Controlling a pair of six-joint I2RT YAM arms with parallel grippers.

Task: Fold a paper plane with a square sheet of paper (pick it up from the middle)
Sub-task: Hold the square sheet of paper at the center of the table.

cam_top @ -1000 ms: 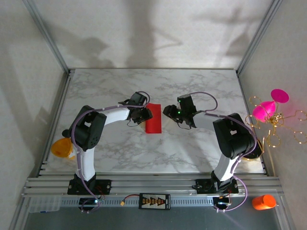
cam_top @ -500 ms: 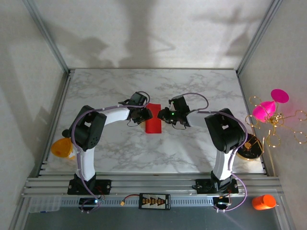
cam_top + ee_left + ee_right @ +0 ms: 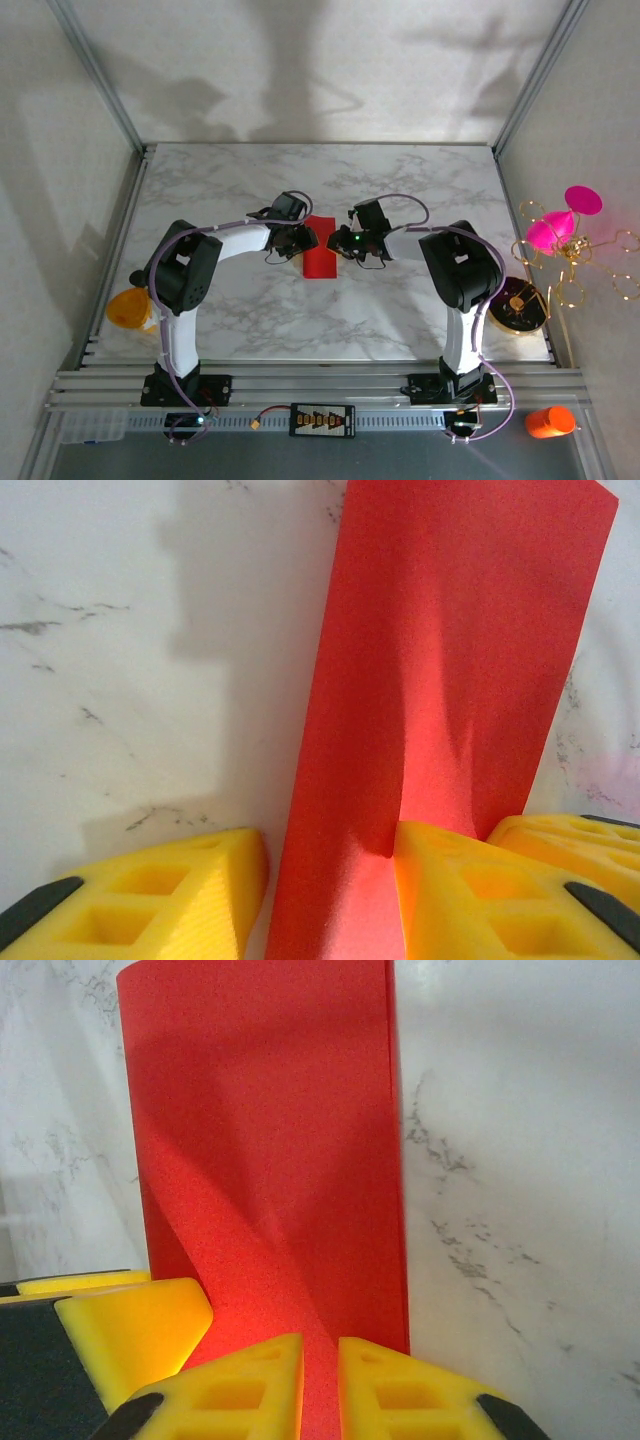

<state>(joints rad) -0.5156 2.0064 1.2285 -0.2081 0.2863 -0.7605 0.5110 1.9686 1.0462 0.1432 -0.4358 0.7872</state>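
The right claw (image 3: 320, 1345) is almost closed. Its two yellow fingers (image 3: 400, 1390) are over the flat face of the red paper (image 3: 270, 1140), and only a tiny strip of red shows between them. From above, this claw (image 3: 335, 240) reaches in from the right side of the paper.

The left claw (image 3: 328, 840) is about half open. One yellow finger (image 3: 150, 890) rests on the worktop just beside the paper's long edge. The other finger (image 3: 470, 890) sits on top of the paper (image 3: 450, 630), where the red bulges up a little. From above, this claw (image 3: 308, 240) comes in from the left, so the two claws meet nose to nose over the paper's middle.

The paper (image 3: 320, 262) is folded into a long narrow strip. It lies near the middle of the marble worktop (image 3: 400, 180), pointing from the far edge to the near edge.

Past the right edge of the worktop stands a pink cone (image 3: 560, 225) with gold wire. An orange bottle (image 3: 550, 420) lies by the near right corner.
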